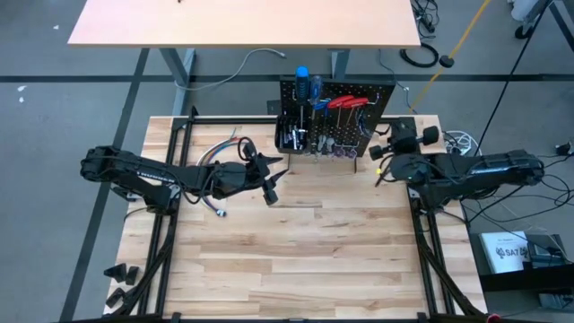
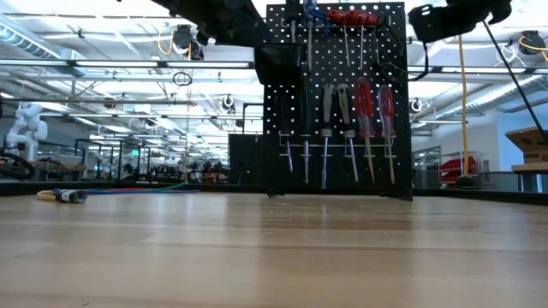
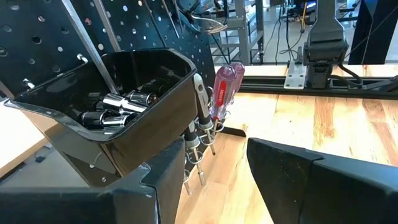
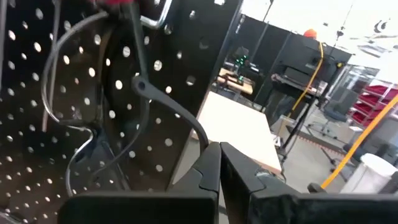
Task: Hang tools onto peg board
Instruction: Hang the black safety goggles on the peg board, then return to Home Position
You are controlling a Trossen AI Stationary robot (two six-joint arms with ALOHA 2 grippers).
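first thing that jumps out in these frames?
The black peg board standing upright at the table's far edge, already hung with red-handled and blue-handled tools. The left gripper hovers open just in front of the board's small bin; the right gripper sits shut by its right edge.

In the low view the peg board (image 2: pixel 336 98) shows the tools' red handles on its front, and its top edge is cut off. The bits in its bin (image 3: pixel 118 102) can be told apart in the left wrist view.

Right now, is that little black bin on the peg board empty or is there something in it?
Not empty. The left wrist view looks into the bin on the peg board and shows a heap of small silver bits inside.
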